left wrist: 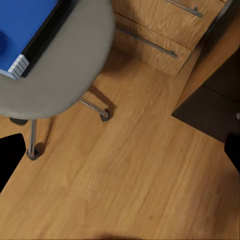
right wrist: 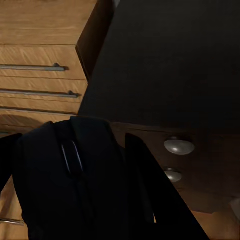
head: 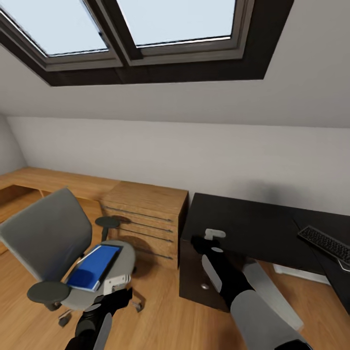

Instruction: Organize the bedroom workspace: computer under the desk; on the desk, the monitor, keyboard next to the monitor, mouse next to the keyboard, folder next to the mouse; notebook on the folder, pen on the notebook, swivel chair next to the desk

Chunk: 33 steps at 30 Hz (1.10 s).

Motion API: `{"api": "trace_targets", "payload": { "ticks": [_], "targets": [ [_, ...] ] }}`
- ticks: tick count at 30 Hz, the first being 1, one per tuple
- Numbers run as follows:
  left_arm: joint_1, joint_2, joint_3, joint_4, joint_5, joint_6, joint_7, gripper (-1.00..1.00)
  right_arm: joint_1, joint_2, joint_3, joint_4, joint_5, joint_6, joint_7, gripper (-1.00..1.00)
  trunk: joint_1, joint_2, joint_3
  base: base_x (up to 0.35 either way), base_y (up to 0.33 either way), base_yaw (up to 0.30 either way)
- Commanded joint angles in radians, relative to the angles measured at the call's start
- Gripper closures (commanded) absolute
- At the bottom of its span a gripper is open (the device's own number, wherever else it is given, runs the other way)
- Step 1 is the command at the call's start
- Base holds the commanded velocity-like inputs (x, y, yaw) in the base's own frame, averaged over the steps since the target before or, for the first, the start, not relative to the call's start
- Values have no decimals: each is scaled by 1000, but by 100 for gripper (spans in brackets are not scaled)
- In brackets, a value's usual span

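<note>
While the folder [head: 94,266] lies on the swivel chair [head: 48,233] seat, left gripper [head: 115,283] should approach its near edge squarely; pincer opening cannot be told.

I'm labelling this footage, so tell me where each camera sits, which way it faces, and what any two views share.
Head view: high on the robot, looking forward and down at the swivel chair with the folder, the wooden chest and the desk; both arms show.
Left wrist view: on the left arm, looking down at the floor, chair seat and folder; dark fingertips at the edges.
Right wrist view: on the right arm, facing the desk's knobbed drawers and the chest; dark tool parts in front.
Shared: all three show chest and desk.
</note>
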Motion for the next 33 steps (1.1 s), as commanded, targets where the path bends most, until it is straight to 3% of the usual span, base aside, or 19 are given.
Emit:
{"api": "trace_targets", "payload": {
  "ticks": [1,10,16,25,33],
  "targets": [
    [-1,-1,0,-1,11,4,8,-100,-1,0,3,-2,-6,4,-8,100,1,-1,-2,321,0,0],
    [-1,-1,1,-1,11,4,8,-100,-1,0,5,-1,-6,4,-6,100,1,-1,-2,321,0,0],
    [-1,-1,1,-2,11,4,8,-100,-1,0,40,0,-6,4,-7,100,1,-1,-2,321,0,0],
    [1,-1,-7,-10,11,0,9,-100,-1,0,49,12,-4,4,-7,100,1,-1,-2,321,0,0],
    [1,-1,-32,-64,11,-2,8,-100,-3,0,51,101,-3,13,-13,100,1,-1,-2,321,0,0]
  ]
}}
